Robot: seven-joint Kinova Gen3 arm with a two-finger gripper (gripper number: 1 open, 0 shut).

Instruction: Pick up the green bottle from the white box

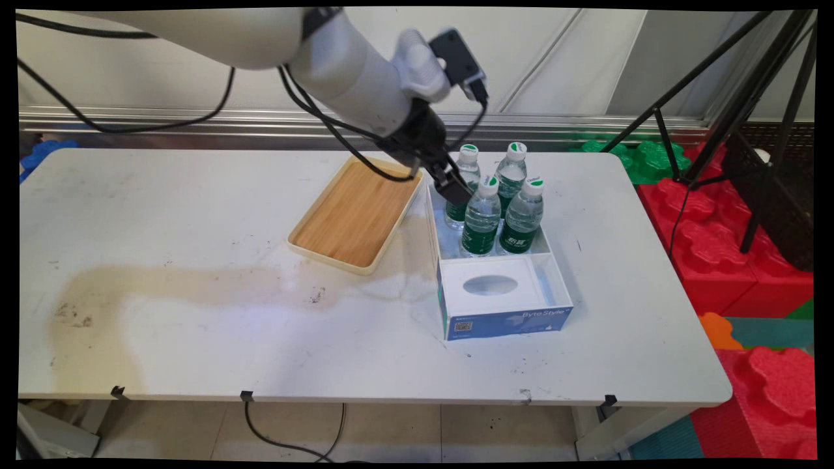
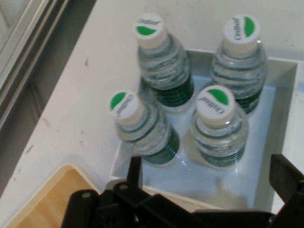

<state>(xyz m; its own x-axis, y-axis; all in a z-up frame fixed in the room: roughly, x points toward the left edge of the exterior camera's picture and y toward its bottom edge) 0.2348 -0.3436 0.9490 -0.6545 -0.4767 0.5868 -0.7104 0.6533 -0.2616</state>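
Note:
My gripper (image 1: 458,191) hangs open over the back left corner of a white bin (image 1: 434,225), with nothing between its fingers. Several clear water bottles with green labels and white caps stand upright in the bin's back half. In the main view the gripper is closest to the back left bottle and partly hides it. Seen from the hand, the gripper (image 2: 209,178) sits just short of two bottles (image 2: 142,128) (image 2: 218,124), with the bin wall (image 2: 280,118) to the right. A blue and white tissue box (image 1: 498,293) fills the bin's front half.
A wooden tray (image 1: 355,212) with a cream rim lies left of the bin, almost touching it; its corner (image 2: 52,199) shows in the hand view. Black tripod legs (image 1: 743,98) and red foam blocks (image 1: 723,247) stand off the table's right edge. A brownish shadow falls on the table's left side.

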